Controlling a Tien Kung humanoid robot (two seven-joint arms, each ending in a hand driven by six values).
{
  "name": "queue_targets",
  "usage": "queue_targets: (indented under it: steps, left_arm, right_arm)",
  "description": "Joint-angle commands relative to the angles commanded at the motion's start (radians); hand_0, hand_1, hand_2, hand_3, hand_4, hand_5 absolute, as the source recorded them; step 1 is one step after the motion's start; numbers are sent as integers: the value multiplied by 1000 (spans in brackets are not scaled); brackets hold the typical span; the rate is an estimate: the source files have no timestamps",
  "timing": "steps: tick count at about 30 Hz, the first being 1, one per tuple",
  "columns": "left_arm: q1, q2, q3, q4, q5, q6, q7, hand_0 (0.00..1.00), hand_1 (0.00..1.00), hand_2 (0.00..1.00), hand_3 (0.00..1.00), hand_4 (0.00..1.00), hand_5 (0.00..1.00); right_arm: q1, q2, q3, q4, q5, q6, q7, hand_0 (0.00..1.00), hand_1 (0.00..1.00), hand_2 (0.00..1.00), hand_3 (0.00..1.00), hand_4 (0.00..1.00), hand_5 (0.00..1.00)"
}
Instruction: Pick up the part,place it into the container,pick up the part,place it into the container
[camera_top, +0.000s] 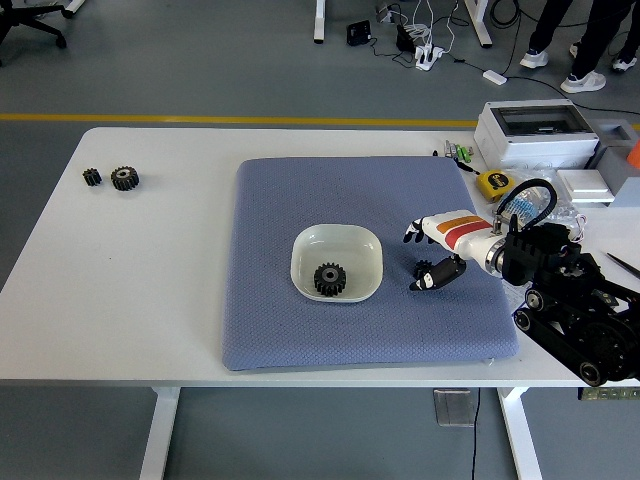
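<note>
Grey floor with a yellow line behind; white tabletop (150, 290) fills most of the view. Blue-grey mat (300, 330) lies across its middle. Right arm comes in from the lower right, right hand (432, 252) over the mat's right part, fingers loosely spread and holding nothing, thumb tip touching or just beside a small black gear (424, 270) on the mat. White container (337, 263) sits mid-mat, well left of the hand, with a larger black gear (329, 279) inside. White box (536, 133) and clutter at far right. Two more gears, big (125, 178) and small (92, 177), side by side at far left tabletop.
</note>
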Motion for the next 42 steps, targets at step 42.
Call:
queue_targets:
  steps: [42]
  left_arm:
    - [-7,-3,5,0,-2,-7,1,669,651,632,558,571,524]
  right_arm:
    - [8,1,-11,-17,-5,17,-23,342,344,409,464,642,272]
